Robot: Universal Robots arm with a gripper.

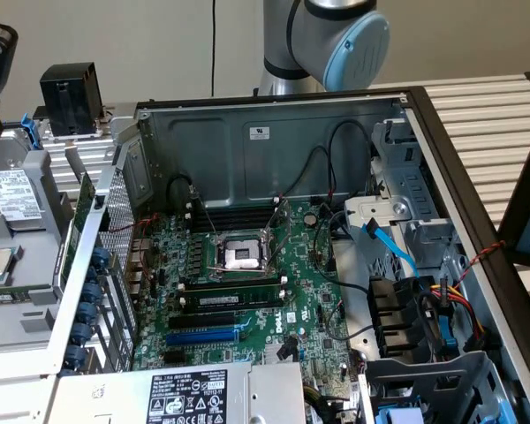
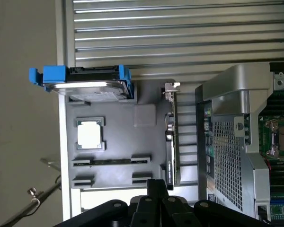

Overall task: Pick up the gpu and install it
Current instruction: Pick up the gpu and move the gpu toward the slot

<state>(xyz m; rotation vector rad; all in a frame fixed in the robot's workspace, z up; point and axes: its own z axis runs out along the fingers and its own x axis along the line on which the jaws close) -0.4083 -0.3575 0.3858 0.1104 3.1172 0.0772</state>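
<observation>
The gripper (image 2: 155,185) has its jaws pressed together. The gpu (image 2: 171,142) stands on edge in the gray tray (image 2: 118,142), next to the case (image 2: 227,156). The gripper tip is still well above the gpu, not touching it.

Open computer case (image 1: 247,159), green motherboard (image 1: 318,300) inside, robot arm (image 1: 336,35) behind
</observation>
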